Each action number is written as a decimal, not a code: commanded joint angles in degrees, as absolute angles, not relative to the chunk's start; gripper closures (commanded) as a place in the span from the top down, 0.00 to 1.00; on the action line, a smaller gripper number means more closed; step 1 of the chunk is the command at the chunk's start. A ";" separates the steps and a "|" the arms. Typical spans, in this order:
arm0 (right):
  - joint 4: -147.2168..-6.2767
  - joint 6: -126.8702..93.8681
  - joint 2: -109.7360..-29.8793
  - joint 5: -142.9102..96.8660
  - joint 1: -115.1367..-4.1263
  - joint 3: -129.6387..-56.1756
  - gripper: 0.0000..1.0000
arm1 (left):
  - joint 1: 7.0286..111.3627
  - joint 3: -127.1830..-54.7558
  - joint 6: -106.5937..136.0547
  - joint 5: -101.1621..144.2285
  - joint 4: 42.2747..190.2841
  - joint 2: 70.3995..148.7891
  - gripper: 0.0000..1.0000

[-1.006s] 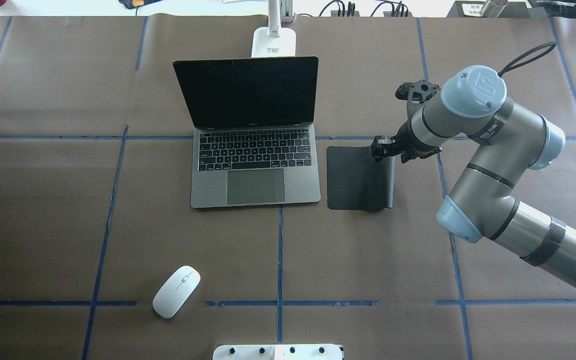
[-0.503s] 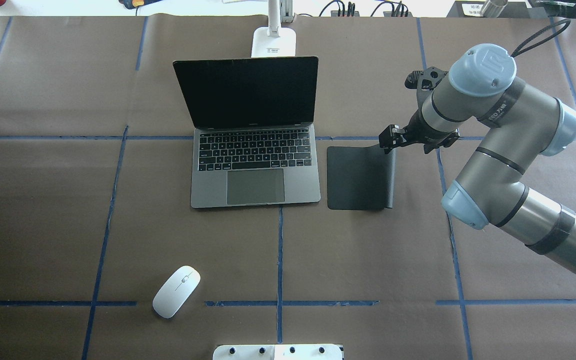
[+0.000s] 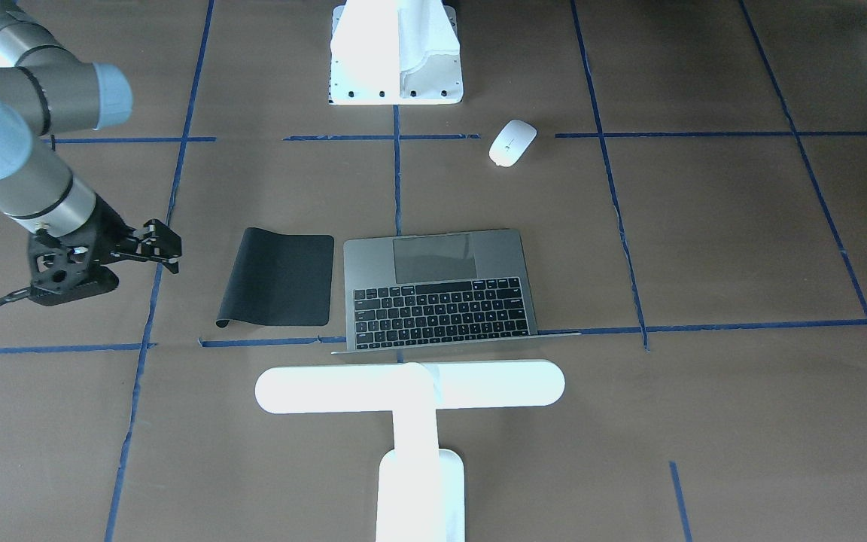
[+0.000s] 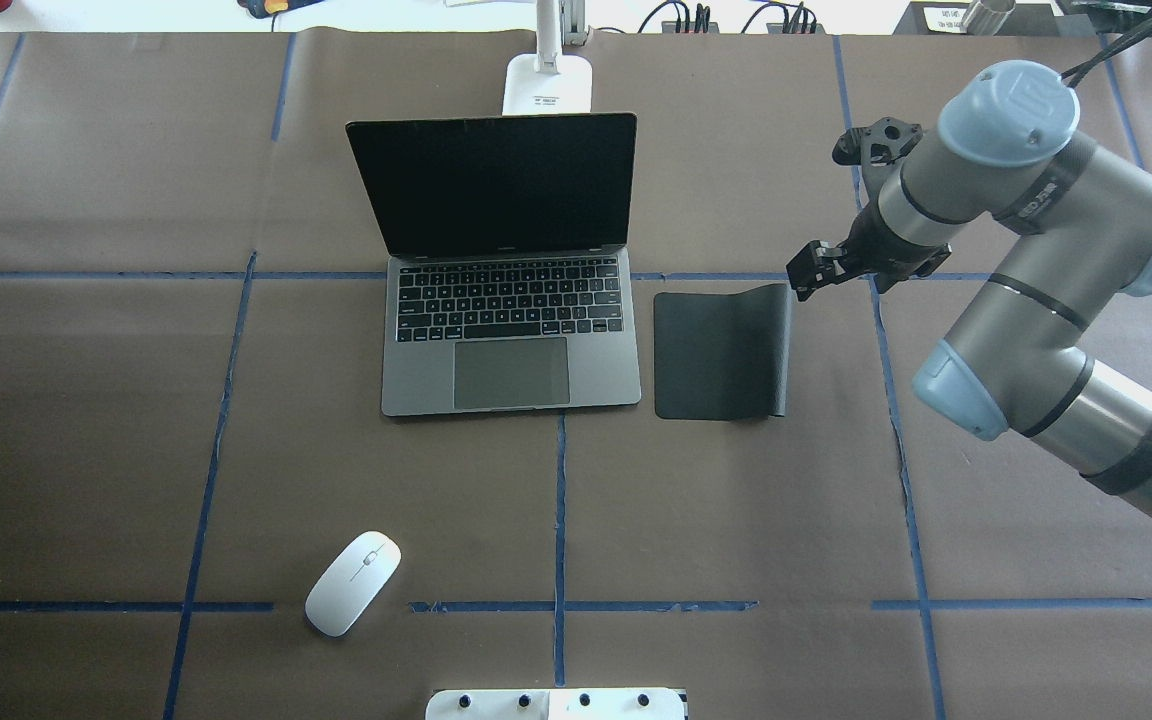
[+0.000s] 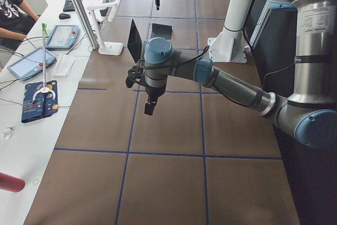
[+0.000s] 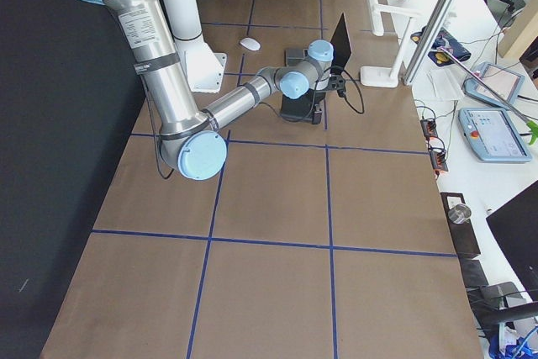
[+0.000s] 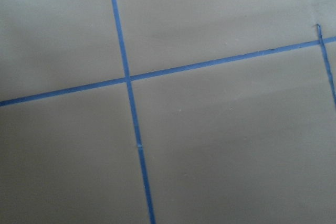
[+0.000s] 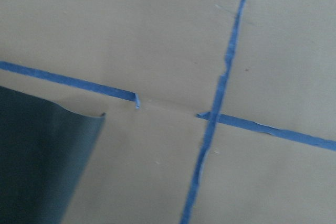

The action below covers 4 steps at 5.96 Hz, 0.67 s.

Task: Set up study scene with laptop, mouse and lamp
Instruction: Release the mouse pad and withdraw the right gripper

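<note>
The dark grey laptop [image 4: 511,340] stands open at the table's middle, also in the front view [image 3: 437,290]. The white lamp [image 3: 411,388] stands behind its screen; only its base [image 4: 548,85] shows overhead. The white mouse [image 4: 353,582] lies alone at the front left; the front view [image 3: 512,142] shows it too. My right gripper [image 4: 804,278] hangs open and empty just past the far right corner of the black mat [image 4: 721,352]. My left gripper [image 5: 149,108] shows only in the left side view, over bare paper; I cannot tell whether it is open.
The black mat [image 3: 279,276] lies right of the laptop with its right edge curled up; its corner shows in the right wrist view [image 8: 42,156]. The white robot base block [image 4: 556,704] sits at the near edge. Blue tape lines cross the brown paper.
My right gripper has moved right and away from the mat's far right corner, off the mat. The mat, laptop, mouse and lamp have not moved.
</note>
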<state>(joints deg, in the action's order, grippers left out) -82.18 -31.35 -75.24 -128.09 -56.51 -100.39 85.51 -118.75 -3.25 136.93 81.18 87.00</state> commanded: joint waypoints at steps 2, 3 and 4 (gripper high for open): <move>-82.70 0.68 -92.06 -132.28 -73.68 -102.75 1.00 | 65.90 -119.26 7.08 130.83 86.13 97.69 1.00; -82.71 10.62 -96.55 -132.28 -78.87 -102.66 1.00 | 56.43 -119.27 11.64 124.52 86.31 100.69 1.00; -82.36 15.16 -99.72 -132.28 -81.71 -102.48 1.00 | 48.68 -119.35 13.78 119.76 86.40 103.51 1.00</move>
<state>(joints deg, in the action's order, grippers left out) -82.56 8.79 -96.08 -132.24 -78.06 -102.62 56.53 -119.26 10.99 124.67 86.28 100.62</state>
